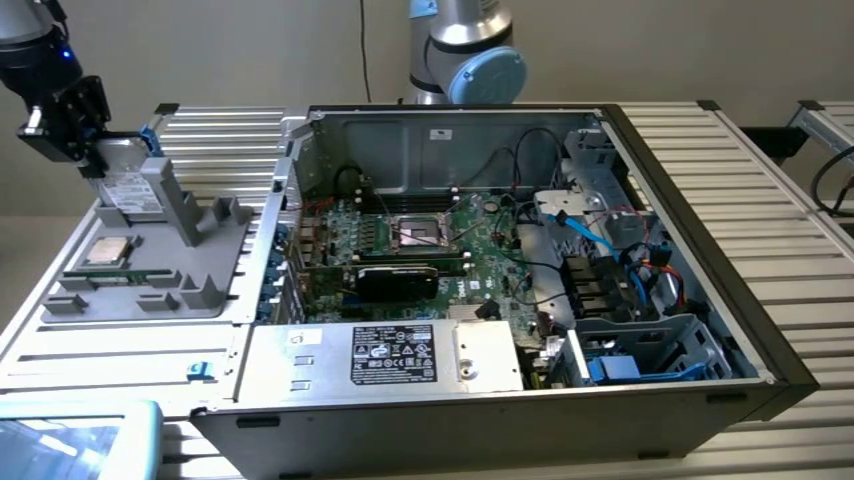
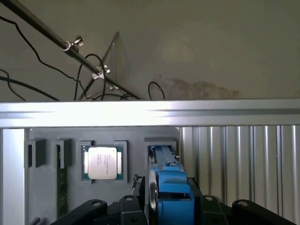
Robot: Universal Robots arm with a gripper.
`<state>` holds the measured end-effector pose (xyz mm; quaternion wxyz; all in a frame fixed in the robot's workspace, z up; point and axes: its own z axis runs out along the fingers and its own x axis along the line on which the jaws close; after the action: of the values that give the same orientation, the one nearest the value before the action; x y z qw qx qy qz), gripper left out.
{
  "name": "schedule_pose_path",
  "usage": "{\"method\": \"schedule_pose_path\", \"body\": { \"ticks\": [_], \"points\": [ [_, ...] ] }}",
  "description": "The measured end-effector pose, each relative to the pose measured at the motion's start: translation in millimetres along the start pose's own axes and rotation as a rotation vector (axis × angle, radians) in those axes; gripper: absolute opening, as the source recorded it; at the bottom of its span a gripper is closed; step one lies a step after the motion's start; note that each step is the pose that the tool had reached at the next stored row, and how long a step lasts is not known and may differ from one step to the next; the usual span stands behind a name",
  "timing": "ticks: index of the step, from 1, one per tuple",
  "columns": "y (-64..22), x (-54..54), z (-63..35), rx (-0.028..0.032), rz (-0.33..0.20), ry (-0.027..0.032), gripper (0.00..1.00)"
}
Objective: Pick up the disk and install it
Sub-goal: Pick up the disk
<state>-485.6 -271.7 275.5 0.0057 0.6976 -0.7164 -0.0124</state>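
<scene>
1. the gripper has its jaws part open around the two flat faces of the disk, at its top edge.
2. the disk stands on edge, long axis upright, directly under the gripper, its lower end in a slot of the grey holder.
3. the open computer case lies well apart, toward the exterior view's right.

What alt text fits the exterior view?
The robot gripper sits over the top edge of the disk, which stands upright at the far end of a grey fixture at the exterior view's left. An open computer case, motherboard exposed, lies beside it.
</scene>
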Motion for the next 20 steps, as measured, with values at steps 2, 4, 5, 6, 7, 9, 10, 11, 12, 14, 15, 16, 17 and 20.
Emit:
{"method": "schedule_pose_path", "body": {
  "ticks": [2, 4, 5, 6, 7, 9, 10, 11, 12, 14, 15, 16, 17, 20],
  "points": [
    [0.0, 0.0, 0.0, -0.0001, -0.003, 0.0001, 0.47],
    [0.0, 0.0, 0.0, -0.0001, -0.01, 0.0002, 0.47],
    [0.0, 0.0, 0.0, -0.0001, -0.013, 0.0003, 0.47],
    [0.0, 0.0, 0.0, -0.0001, -0.015, 0.0004, 0.47],
    [0.0, 0.0, 0.0, -0.0002, -0.017, 0.0004, 0.47],
    [-0.1, 0.0, 0.0, -0.0002, -0.02, 0.0005, 0.47],
    [-0.1, 0.0, 0.0, -0.0002, -0.02, 0.0005, 0.47],
    [0.0, 0.0, 0.0, -0.0002, -0.02, 0.0006, 0.47],
    [0.0, 0.0, 0.0, -0.0003, -0.02, 0.0005, 0.47],
    [-0.1, 0.0, 0.0, -0.0003, -0.02, 0.0006, 0.47],
    [0.0, 0.0, 0.0, -0.0002, -0.02, 0.0006, 0.47],
    [-0.1, 0.0, 0.0, -0.0002, -0.02, 0.0006, 0.44],
    [-0.1, 0.0, 0.0, -0.0002, -0.02, 0.0006, 0.38],
    [-0.1, 0.0, 0.0, -0.0002, -0.02, 0.0005, 0.37]
  ]
}}
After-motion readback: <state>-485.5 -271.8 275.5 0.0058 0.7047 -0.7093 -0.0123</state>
